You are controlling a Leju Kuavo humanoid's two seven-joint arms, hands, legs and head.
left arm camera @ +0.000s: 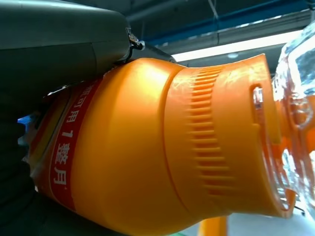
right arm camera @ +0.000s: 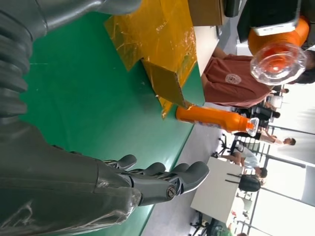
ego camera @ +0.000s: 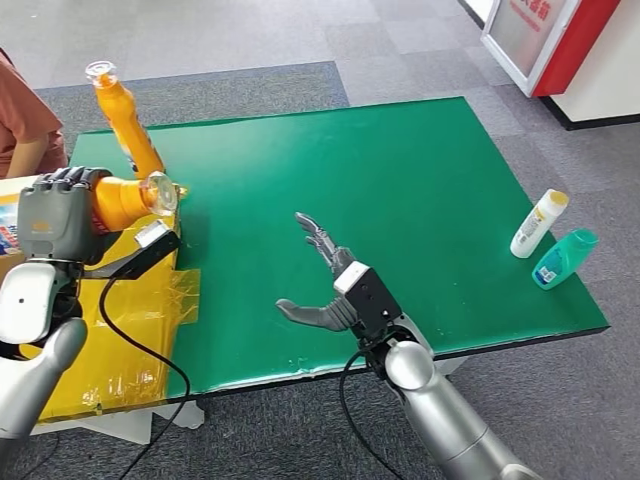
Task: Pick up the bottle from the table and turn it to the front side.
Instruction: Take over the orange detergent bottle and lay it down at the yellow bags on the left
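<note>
My left hand grips an orange bottle around its body, above the yellow box. The bottle lies roughly level, with its clear cap pointing right toward the table. In the left wrist view the orange bottle shows a red label under my fingers, and its clear cap is at the far end. My right hand hovers open over the green table near its front edge, fingers spread and holding nothing.
A second orange bottle stands at the table's far left corner. A yellow taped box sits under my left hand. A white bottle and a teal bottle stand near the right edge. A person sits beyond the left corner.
</note>
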